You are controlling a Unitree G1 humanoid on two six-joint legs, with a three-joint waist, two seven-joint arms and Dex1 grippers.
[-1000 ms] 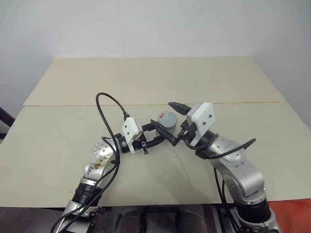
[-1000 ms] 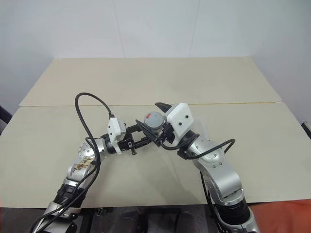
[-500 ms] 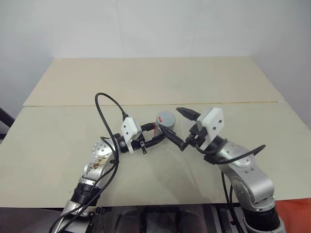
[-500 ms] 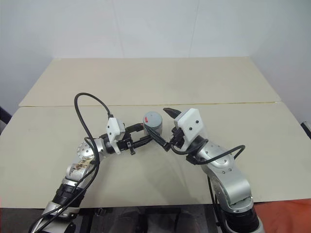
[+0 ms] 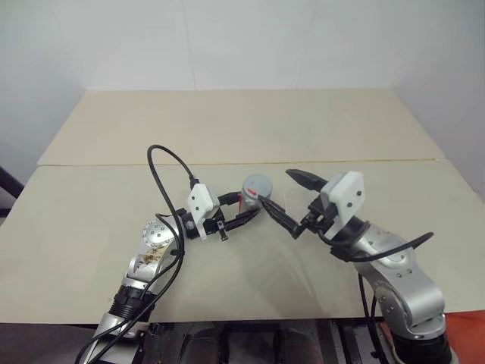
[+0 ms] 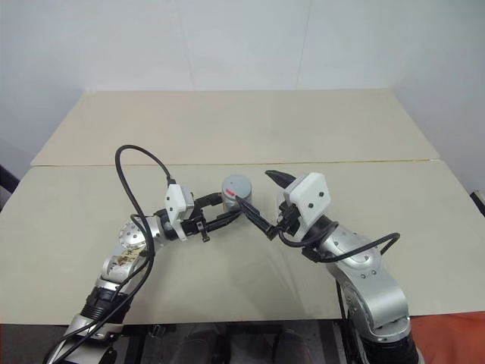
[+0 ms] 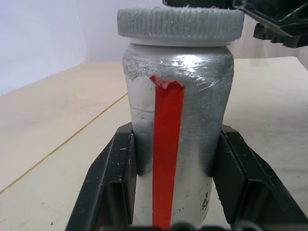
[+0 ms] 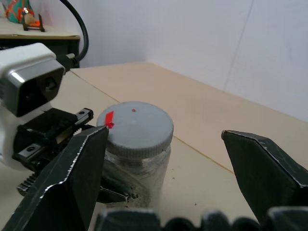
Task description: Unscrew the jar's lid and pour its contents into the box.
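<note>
The jar (image 5: 254, 196) is silvery with a red strip down its side. It stands upright above the table, and my left gripper (image 5: 251, 203) is shut on its body (image 7: 192, 125). The ribbed grey lid (image 7: 180, 23) with a red mark sits on top of the jar (image 8: 139, 126). My right gripper (image 5: 275, 186) is open just right of the jar, pointing at it. Its lower fingertip is close to the lid's edge; I cannot tell if it touches. The contents are hidden inside the jar. The box is out of view.
The beige table (image 5: 318, 129) has a seam (image 5: 364, 160) running across it behind the arms, and a white wall stands at its far side. A black cable (image 5: 168, 154) loops up over my left arm.
My right gripper, still open, has drawn back to the right, from astride the lid to beside the jar. The left gripper and the jar have stayed put.
</note>
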